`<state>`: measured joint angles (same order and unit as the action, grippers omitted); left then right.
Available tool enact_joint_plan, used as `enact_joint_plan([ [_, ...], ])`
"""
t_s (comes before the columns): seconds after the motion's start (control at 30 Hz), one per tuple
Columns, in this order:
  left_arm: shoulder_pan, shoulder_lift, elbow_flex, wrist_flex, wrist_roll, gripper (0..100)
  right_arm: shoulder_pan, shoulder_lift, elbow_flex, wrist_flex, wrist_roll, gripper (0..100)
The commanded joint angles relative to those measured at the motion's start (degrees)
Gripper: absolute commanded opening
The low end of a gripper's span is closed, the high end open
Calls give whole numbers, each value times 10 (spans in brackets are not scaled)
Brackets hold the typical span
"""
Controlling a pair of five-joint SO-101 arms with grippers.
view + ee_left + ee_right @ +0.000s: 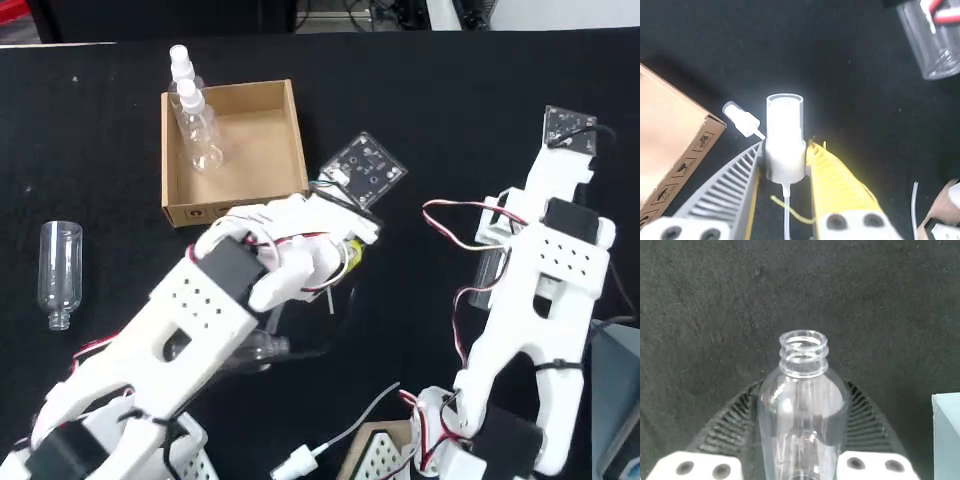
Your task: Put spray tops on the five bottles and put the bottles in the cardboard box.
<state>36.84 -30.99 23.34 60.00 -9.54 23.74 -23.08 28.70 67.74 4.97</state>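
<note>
Left gripper (pixel 785 148) clamps the probably light, slippery spray top (pixel 785 125) at its collar; right gripper (pixel 802 387) clamps the thin-walled bottle (pixel 802 415) below its neck.

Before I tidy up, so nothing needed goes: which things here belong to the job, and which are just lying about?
Job: cardboard box, two capped bottles, lying bottle, held bottle, held spray top, loose spray top.
Lying about: blue-grey block.

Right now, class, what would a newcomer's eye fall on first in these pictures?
The left gripper pinches a white spray top beside the cardboard box, while the right gripper holds an open clear bottle, neck uncovered. Two spray-topped bottles sit at the box's far-left corner.
</note>
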Motion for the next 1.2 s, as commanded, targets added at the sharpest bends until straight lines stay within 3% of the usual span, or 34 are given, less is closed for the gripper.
enact_joint_plan([
  [0.0, -6, -57, -22, -12, 24, 29, -35, -52, 16, -3, 6, 120],
  [0.4, -84, -72, -21, -32, 96, 29, -66, -103, 59, -24, 6, 120],
  [0.8, -90, -78, -13, -30, 94, 29, -74, -178, 107, -43, 6, 120],
  [0.97, -90, -143, 25, -45, 95, 29, -74, -213, 130, -57, 6, 120],
  [1.17, -136, -225, 102, -111, 111, 29, -91, -222, 131, -55, 6, 120],
])
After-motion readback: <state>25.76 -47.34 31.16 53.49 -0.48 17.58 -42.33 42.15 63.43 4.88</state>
